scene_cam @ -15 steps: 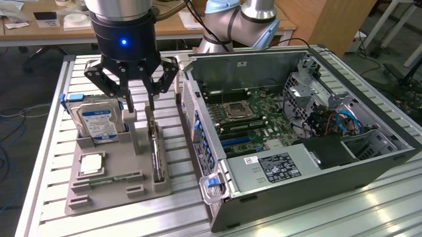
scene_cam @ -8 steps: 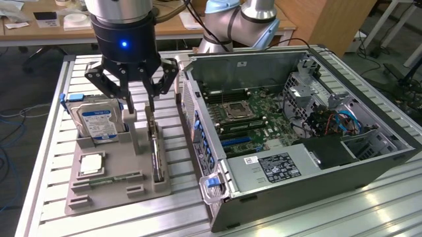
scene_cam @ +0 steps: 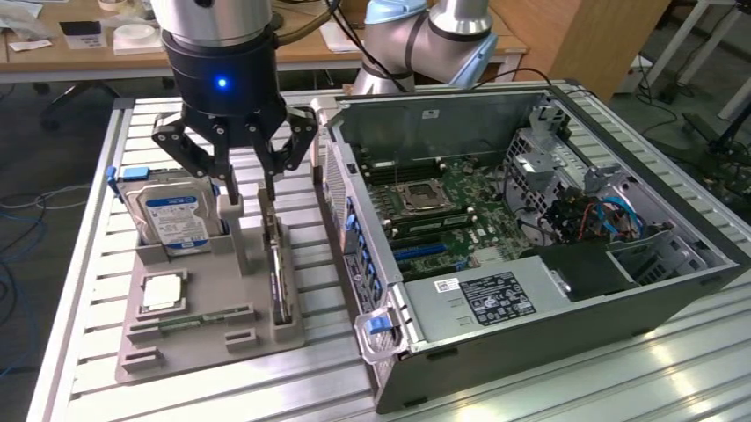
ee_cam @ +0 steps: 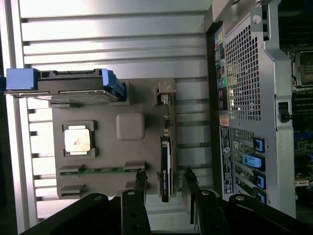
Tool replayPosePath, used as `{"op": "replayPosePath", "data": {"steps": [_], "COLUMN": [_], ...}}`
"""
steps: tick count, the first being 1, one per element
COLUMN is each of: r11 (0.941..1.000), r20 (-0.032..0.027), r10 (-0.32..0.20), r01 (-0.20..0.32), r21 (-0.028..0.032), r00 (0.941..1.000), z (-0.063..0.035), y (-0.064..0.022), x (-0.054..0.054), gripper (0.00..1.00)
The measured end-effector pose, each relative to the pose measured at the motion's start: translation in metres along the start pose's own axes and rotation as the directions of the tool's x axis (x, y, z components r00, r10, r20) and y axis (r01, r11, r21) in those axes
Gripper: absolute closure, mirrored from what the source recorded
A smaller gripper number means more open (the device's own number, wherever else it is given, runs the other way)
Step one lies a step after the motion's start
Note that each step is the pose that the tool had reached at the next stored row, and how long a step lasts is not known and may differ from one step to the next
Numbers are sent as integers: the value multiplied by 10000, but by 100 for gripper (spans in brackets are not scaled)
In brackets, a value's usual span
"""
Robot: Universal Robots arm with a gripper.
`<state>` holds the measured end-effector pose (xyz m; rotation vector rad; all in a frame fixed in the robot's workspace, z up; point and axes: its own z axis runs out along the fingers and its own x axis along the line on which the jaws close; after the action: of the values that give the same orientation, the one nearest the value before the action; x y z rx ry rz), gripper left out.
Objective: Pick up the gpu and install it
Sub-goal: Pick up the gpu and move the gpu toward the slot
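Note:
The gpu (scene_cam: 277,274) stands on edge in a slot of the grey holder tray (scene_cam: 143,362), a thin dark card running toward the tray's near end. From the wrist it appears edge-on as the gpu (ee_cam: 166,169), with its silver bracket (ee_cam: 165,95) at one end. My gripper (scene_cam: 249,195) hangs above the tray's far part, open and empty. In the wrist view the gripper (ee_cam: 165,180) has its two black fingers (ee_cam: 141,182) on either side of the card's line, clear of it.
The tray (ee_cam: 146,147) also carries a hard drive (scene_cam: 176,220) in a blue frame, a processor (scene_cam: 164,290) and a green memory stick (scene_cam: 193,321). An open computer case (scene_cam: 470,114) with its motherboard (scene_cam: 446,202) lies just at the exterior view's right of the tray. Its rear grille (ee_cam: 244,73) is close to the card.

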<state>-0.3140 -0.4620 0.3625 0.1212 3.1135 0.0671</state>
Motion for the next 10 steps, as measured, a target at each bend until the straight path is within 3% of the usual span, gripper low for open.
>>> {"op": "replayPosePath", "data": {"steps": [10], "r11": [10000], "r20": [0], "r10": [0], "r01": [0], "r21": [1], "r00": [10000], "z": [48], "y": [-2], "x": [1], "gripper": [57]}}
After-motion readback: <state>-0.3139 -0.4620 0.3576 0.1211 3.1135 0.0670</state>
